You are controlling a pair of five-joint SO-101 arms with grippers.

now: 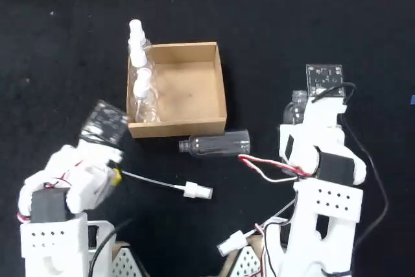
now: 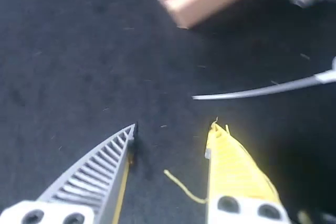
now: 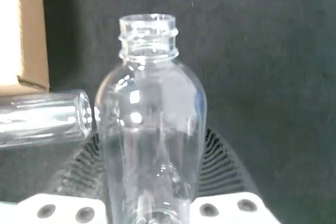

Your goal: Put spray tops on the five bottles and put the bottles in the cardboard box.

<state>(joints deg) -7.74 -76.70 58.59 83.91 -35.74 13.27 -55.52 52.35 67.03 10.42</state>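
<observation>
Lying between cardboard box (image 1: 176,126) and spray top (image 1: 197,191): an uncapped bottle (image 1: 214,144).

Tan cardboard box (image 1: 176,89), square, open at the top. Inside, along its left wall, capped bottles (image 1: 144,95), clear, standing upright with white spray tops on; exact count hard to tell. Just in front of the box, a lying bottle (image 1: 214,143), clear, on its side, uncapped, neck pointing left. Nearer still and apart from it, a loose spray top (image 1: 197,191), white, lying flat, thin dip tube (image 1: 149,179) trailing left. Well right of the box, an upright bottle (image 3: 149,129), clear, threaded neck open, no top.
</observation>
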